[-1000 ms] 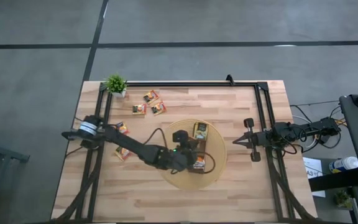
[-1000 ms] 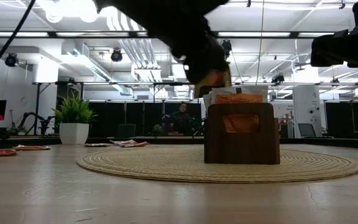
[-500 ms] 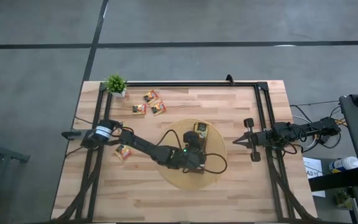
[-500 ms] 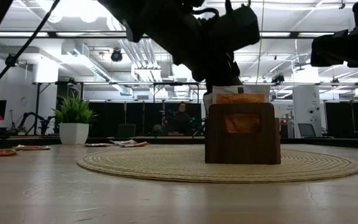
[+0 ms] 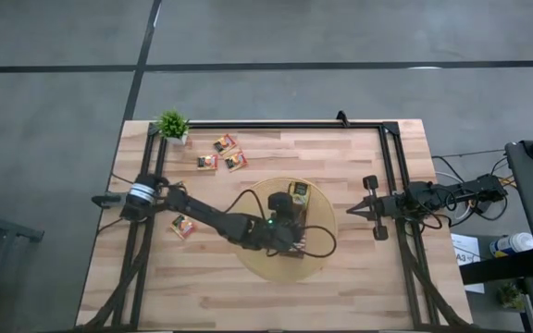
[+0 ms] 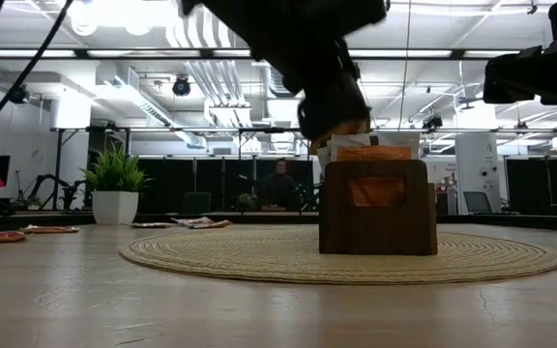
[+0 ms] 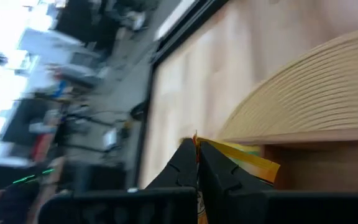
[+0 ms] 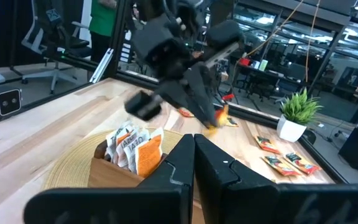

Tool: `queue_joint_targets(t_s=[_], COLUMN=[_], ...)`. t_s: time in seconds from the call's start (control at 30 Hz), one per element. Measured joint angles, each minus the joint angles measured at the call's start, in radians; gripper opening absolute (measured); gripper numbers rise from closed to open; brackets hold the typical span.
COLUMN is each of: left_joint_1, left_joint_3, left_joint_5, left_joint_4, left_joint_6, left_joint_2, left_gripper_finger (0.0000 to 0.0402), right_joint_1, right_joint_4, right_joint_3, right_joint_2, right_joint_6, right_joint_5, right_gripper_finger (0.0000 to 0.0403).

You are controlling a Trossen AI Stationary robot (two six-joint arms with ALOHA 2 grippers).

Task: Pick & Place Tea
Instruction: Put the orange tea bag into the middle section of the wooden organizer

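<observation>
Sachet [image 6: 341, 126] in my left gripper [image 7: 196, 163] is lifting back above the brown box [image 6: 376, 206] on the round mat [image 6: 259, 256], pinched tight, whereas half a second ago I was lower; insertion isn't finished. My right gripper [image 5: 359, 210] is idling clenched at the tabletop's [image 5: 359, 296] edge.

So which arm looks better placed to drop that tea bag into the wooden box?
The left. Its gripper already holds a yellow sachet just above the box on the round mat. The right gripper waits shut at the table's right edge, holding nothing.
</observation>
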Motion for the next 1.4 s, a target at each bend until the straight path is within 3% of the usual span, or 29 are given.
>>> queue_joint_targets(t_s=[0.13,0.27,0.53,1.03,1.4], left_joint_1=[0.000,0.000,0.006,0.035,0.060], left_joint_3=[-0.002,-0.003,-0.014,-0.039,-0.039], left_joint_5=[0.182,0.268,0.149,0.213,0.202], left_joint_4=[-0.086,-0.090,-0.040,0.067,0.074], left_joint_6=[-0.086,-0.109,-0.110,-0.088,-0.083], left_joint_2=[-0.046,-0.053,-0.053,-0.028,-0.016], left_gripper_finger=[0.0000,0.0000,0.0000,0.0000,0.0000], right_joint_1=[0.000,0.000,0.000,0.000,0.000], right_joint_4=[-0.001,-0.001,-0.002,-0.001,-0.002], right_joint_3=[0.000,0.000,0.000,0.000,0.000], right_joint_2=[0.000,-0.001,0.000,0.001,0.000], right_joint_6=[0.000,0.000,0.000,0.000,0.000], right_joint_5=[0.000,0.000,0.000,0.000,0.000], right_gripper_finger=[0.0008,0.0009,0.0008,0.0008,0.0009])
